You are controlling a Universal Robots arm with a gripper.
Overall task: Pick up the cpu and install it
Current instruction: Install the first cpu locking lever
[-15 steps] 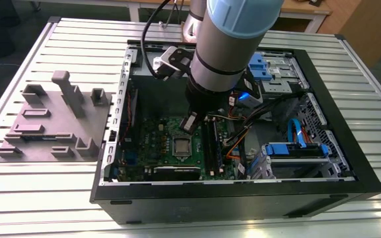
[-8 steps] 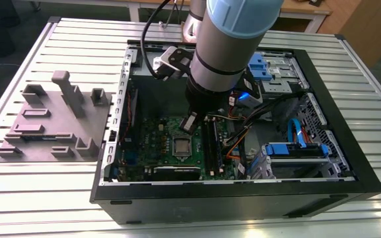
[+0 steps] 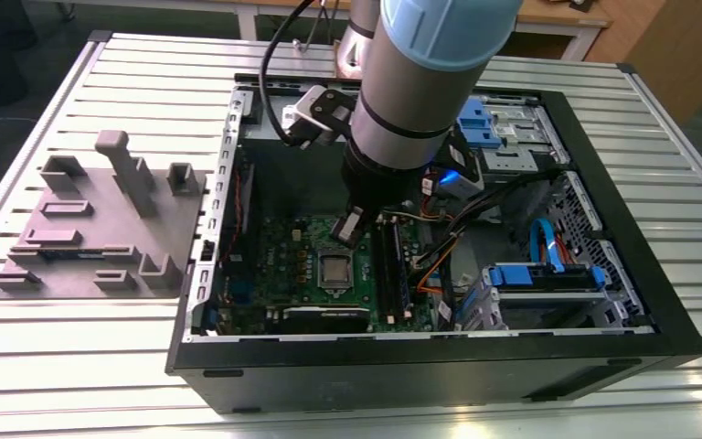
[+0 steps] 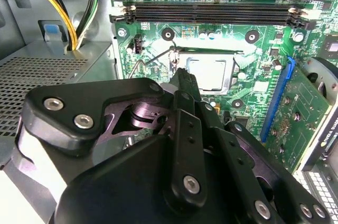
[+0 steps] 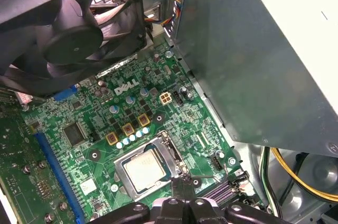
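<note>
The cpu (image 3: 333, 267), a small square chip with a shiny silver top, lies flat in the socket on the green motherboard (image 3: 281, 251) inside the open computer case. In both wrist views the cpu (image 4: 211, 72) (image 5: 145, 169) sits within its metal socket frame, with a thin wire lever (image 5: 214, 174) beside it. My gripper (image 3: 351, 229) hangs just above the board, next to the socket. Its black fingers meet at a tip beside the chip's edge (image 4: 182, 76) (image 5: 183, 184). The gripper is shut with nothing held.
Black memory slots (image 4: 211, 7) run along one side of the socket, and a blue slot (image 5: 55, 174) lies on the other. A black fan (image 5: 68, 34) and a large grey box (image 5: 264, 65) stand close by. Yellow cables (image 4: 63, 7) hang nearby. A grey fixture (image 3: 95, 229) sits at the exterior view's left.
</note>
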